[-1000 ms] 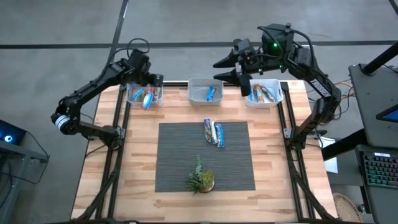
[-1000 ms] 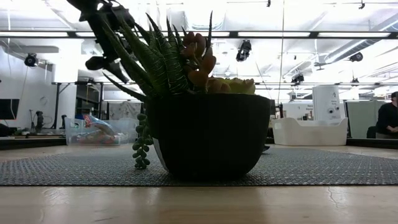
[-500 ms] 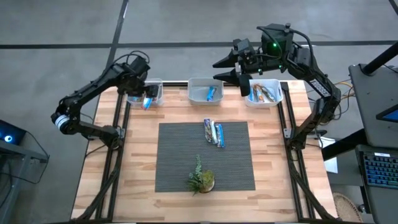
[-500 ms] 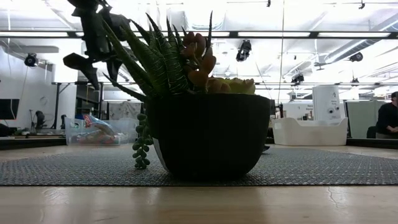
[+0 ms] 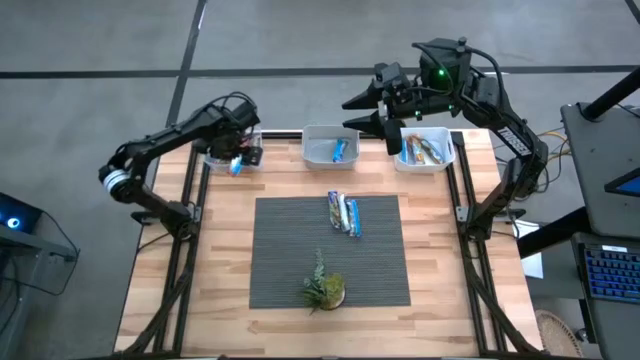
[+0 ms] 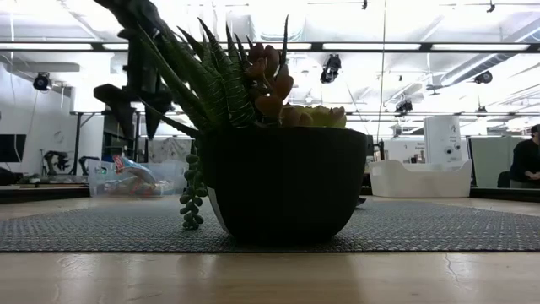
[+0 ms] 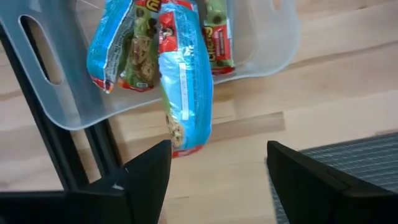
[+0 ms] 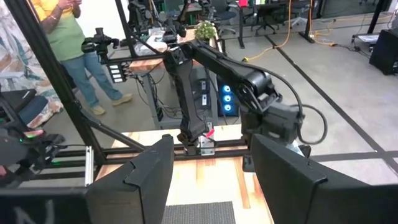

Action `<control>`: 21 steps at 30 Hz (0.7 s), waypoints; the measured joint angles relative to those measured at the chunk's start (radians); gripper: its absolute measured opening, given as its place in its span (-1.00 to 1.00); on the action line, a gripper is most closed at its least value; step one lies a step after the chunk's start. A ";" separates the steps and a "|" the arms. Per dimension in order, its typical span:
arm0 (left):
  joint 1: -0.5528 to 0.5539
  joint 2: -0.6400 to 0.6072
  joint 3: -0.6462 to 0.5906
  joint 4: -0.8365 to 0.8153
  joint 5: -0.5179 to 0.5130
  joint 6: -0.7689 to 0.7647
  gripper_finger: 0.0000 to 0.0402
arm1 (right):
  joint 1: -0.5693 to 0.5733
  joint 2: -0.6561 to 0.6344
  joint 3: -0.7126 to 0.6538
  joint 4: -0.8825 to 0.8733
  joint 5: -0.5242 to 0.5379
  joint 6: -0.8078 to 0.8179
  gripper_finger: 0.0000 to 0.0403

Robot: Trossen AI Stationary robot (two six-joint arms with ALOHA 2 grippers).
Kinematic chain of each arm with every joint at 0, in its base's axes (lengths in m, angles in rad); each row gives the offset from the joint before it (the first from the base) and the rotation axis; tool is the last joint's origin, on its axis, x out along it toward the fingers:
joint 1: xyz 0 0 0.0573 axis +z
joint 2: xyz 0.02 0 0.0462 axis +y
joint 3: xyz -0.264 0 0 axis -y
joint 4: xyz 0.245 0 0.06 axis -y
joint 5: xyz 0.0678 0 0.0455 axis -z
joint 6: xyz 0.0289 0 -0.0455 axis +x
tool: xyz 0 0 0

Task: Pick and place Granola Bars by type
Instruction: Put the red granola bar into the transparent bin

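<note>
My left gripper [image 5: 245, 152] [image 7: 217, 180] is open and points down over the near right side of the clear left bin [image 5: 222, 152]. That bin holds blue-and-red granola bars [image 7: 134, 50]. One blue bar [image 7: 185, 81] lies over the bin's rim, its lower end past the edge above the wood. A white middle bin [image 5: 330, 147] holds a blue bar [image 5: 340, 150]. The right bin [image 5: 425, 150] holds orange bars. A small group of bars [image 5: 343, 213] lies on the grey mat. My right gripper [image 5: 365, 110] is open and raised over the far edge.
A potted green plant [image 5: 323, 288] stands on the grey mat's [image 5: 290, 250] near part and fills the low view [image 6: 278, 160]. Black frame rails run along both table sides. A person [image 8: 68, 43] stands in the room beyond the table.
My left gripper has moved a little nearer, and has come down lower, its arm swinging with it. The blue bar over the rim has stayed in place. My right arm has kept still.
</note>
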 joint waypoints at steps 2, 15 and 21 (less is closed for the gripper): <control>0.000 0.023 0.000 0.000 -0.002 0.014 0.22 | 0.000 0.000 0.000 -0.001 0.000 0.001 0.02; 0.000 0.153 0.000 0.008 -0.109 0.057 0.22 | 0.000 0.001 0.000 -0.001 0.000 0.003 0.02; 0.000 0.189 0.000 0.019 -0.111 0.065 0.22 | 0.000 0.001 0.000 -0.001 0.000 0.002 0.02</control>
